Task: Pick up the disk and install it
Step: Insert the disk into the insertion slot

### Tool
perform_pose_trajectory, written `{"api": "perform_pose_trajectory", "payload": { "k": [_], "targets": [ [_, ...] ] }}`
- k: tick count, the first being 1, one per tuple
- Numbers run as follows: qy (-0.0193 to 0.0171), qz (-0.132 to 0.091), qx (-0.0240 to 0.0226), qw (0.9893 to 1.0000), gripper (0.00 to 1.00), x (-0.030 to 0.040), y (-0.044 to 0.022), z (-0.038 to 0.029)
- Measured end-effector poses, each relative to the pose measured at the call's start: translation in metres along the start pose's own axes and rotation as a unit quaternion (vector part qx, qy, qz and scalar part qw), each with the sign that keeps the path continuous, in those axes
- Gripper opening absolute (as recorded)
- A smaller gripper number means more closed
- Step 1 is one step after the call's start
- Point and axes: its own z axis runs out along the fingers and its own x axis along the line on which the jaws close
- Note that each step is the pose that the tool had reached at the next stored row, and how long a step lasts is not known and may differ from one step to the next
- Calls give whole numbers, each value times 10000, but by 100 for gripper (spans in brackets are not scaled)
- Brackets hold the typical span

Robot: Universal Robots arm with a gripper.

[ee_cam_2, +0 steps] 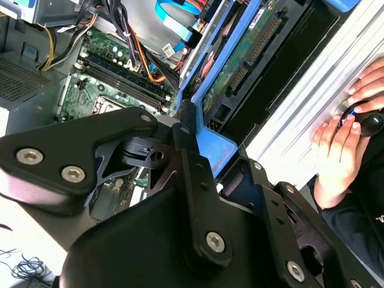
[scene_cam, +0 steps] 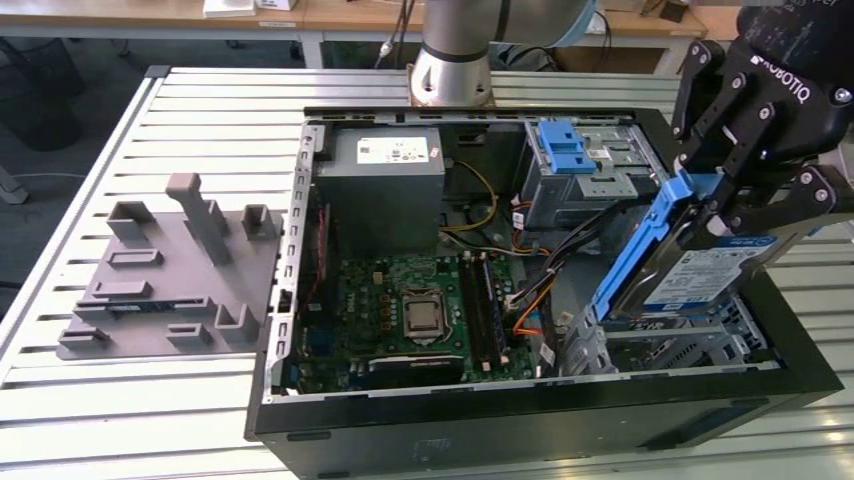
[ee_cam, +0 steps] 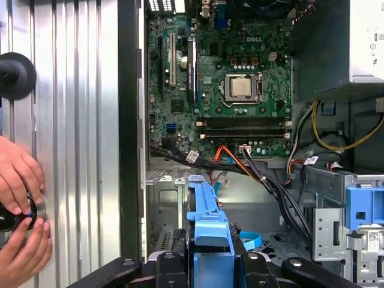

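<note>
My gripper (scene_cam: 747,205) is shut on the disk (scene_cam: 705,275), a silver-grey drive with a white-and-blue label and blue rails. It hangs tilted on edge above the metal drive cage (scene_cam: 667,345) at the front corner of the open computer case (scene_cam: 534,425), on the exterior view's right. Its lower end is close to the cage top; I cannot tell whether they touch. In the second wrist view the disk's green circuit-board underside (ee_cam_2: 240,60) runs away from the black fingers (ee_cam_2: 192,162). In the first wrist view the blue rail (ee_cam: 207,219) sticks out past the gripper (ee_cam: 213,267).
The case holds a motherboard (scene_cam: 414,300), a power supply (scene_cam: 387,170), loose cables (scene_cam: 534,290) and a second metal bay with a blue latch piece (scene_cam: 574,150). A grey fixture (scene_cam: 174,270) lies on the slatted table. A person's hands (ee_cam: 21,198) rest on a knob beside the case.
</note>
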Motion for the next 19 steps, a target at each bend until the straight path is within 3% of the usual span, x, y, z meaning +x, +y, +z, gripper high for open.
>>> {"api": "perform_pose_trajectory", "payload": {
  "k": [19],
  "targets": [
    [1, 0, 0, 10000, 36, 19, -18, 82]
  ]
}}
